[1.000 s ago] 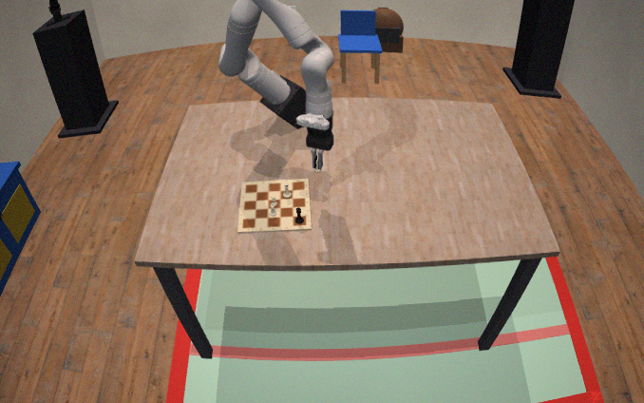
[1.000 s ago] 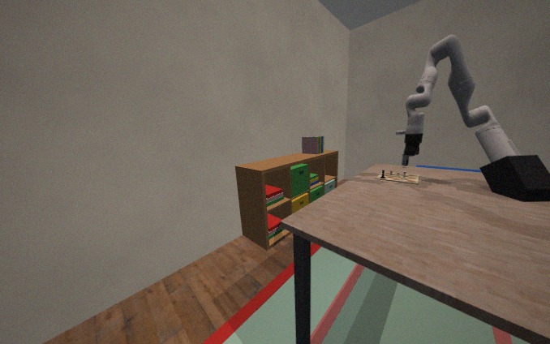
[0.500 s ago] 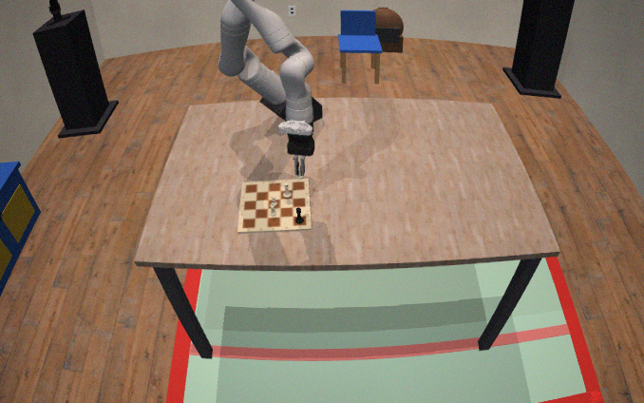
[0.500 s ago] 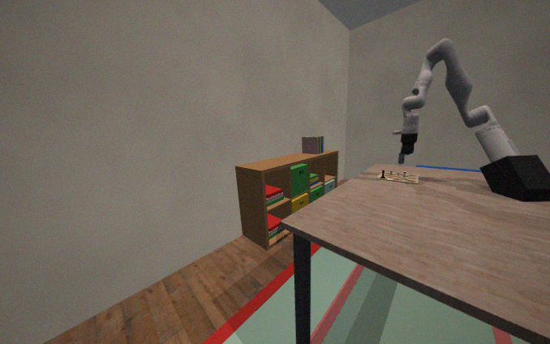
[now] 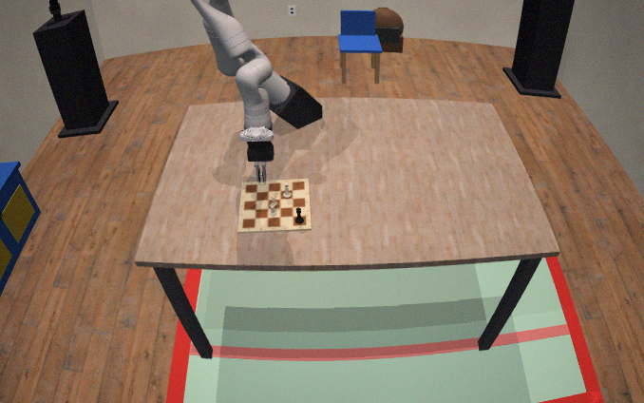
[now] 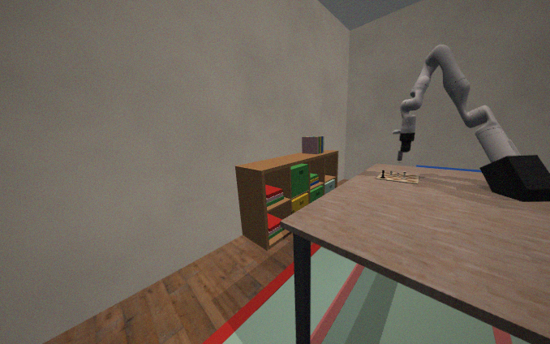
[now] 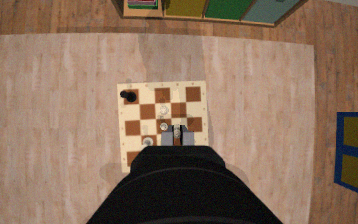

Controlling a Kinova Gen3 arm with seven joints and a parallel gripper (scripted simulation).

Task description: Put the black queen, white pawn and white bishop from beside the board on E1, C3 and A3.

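Note:
The chessboard (image 5: 277,228) (image 6: 410,180) (image 7: 122,150) lies on the table's left half. The black queen (image 5: 298,216) (image 6: 382,174) (image 7: 131,95) stands upright on a square at the board's near right corner in the top view. White pieces (image 5: 287,190) (image 5: 274,205) (image 7: 163,109) (image 7: 163,126) (image 7: 146,141) stand on inner squares. My gripper (image 5: 260,180) (image 6: 399,157) (image 7: 176,131) hangs above the board's far edge. It is shut on a small white piece, mostly hidden by the fingers; I cannot tell whether it is the pawn or the bishop.
The arm's black base (image 5: 298,108) (image 6: 515,176) sits on the table behind the board. A shelf with coloured boxes (image 6: 292,191) stands off the table's side. A blue chair (image 5: 359,40) stands behind the table.

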